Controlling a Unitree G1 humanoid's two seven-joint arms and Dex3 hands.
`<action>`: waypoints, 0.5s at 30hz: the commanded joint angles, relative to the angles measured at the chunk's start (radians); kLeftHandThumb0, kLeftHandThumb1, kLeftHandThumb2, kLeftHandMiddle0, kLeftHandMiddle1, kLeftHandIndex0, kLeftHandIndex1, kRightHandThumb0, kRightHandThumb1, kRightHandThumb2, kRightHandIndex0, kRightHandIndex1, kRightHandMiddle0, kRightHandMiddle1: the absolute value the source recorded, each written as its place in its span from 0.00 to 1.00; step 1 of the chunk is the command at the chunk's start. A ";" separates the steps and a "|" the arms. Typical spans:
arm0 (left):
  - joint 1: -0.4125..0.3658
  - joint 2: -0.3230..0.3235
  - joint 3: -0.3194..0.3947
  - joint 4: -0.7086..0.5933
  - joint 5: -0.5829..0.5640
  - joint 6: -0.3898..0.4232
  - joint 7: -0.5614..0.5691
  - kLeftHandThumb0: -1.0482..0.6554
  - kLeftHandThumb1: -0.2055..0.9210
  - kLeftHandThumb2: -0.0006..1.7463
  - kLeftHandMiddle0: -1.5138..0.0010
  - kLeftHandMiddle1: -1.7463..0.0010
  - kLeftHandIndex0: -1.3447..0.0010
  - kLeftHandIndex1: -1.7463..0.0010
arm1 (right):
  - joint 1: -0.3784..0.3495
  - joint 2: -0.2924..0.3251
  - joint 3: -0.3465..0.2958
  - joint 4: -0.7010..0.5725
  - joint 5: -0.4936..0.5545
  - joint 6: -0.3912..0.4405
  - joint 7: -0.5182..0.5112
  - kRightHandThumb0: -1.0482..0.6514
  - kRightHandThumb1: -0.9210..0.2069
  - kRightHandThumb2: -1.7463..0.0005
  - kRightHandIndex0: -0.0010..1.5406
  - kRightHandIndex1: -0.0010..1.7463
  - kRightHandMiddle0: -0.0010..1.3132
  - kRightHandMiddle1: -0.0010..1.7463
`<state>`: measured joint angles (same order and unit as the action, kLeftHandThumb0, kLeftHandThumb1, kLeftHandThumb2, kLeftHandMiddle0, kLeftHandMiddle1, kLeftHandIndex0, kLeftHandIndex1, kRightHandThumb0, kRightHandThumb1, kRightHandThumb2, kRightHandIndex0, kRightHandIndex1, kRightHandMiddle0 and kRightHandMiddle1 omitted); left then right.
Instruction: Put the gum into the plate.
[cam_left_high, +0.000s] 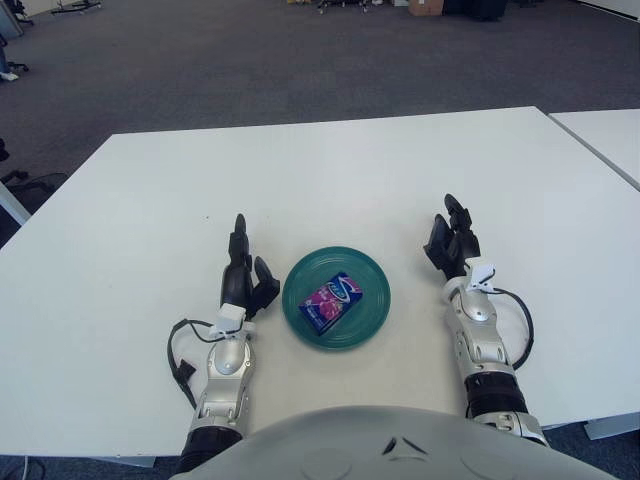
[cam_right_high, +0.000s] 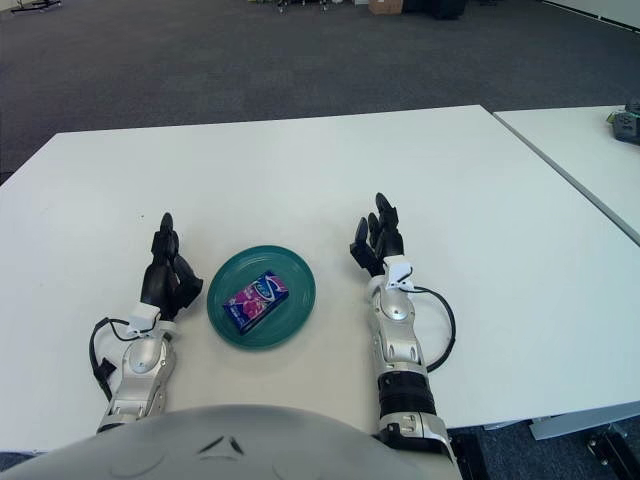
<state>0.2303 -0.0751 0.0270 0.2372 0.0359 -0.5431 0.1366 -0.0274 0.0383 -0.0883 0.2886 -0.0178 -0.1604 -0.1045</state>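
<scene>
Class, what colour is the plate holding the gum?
The plate is teal green, clearest in the left eye view.

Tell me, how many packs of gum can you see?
1. The gum pack lies in the green plate, between the left hand and the right hand. Nothing in view could hide another.

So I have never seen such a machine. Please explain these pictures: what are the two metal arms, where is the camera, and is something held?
The arms belong to a humanoid robot. Both pictures come from a stereo camera on its head, looking down at a white table; the grey curve at the bottom is its own body. A green plate lies between the arms, and a purple gum pack lies in it. The left hand shows left of the plate, the right hand on its right. Both hands have open fingers and hold nothing.
</scene>
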 joint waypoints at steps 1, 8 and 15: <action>0.038 -0.024 0.035 0.027 -0.030 -0.026 0.031 0.00 1.00 0.60 0.92 0.99 0.99 0.61 | 0.005 0.005 -0.005 0.044 0.011 0.029 -0.005 0.22 0.00 0.51 0.12 0.00 0.00 0.13; 0.100 -0.030 0.045 -0.077 -0.040 0.001 0.020 0.00 1.00 0.58 0.90 0.99 1.00 0.61 | -0.009 0.009 -0.003 0.061 0.008 0.026 -0.012 0.22 0.00 0.51 0.12 0.00 0.00 0.13; 0.142 0.006 0.040 -0.124 -0.046 0.009 -0.033 0.00 1.00 0.57 0.96 1.00 1.00 0.75 | -0.017 0.019 0.004 0.076 0.001 0.018 -0.024 0.22 0.00 0.51 0.12 0.00 0.00 0.13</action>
<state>0.3597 -0.0951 0.0656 0.1223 -0.0041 -0.5465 0.1311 -0.0581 0.0473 -0.0873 0.3283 -0.0198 -0.1699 -0.1207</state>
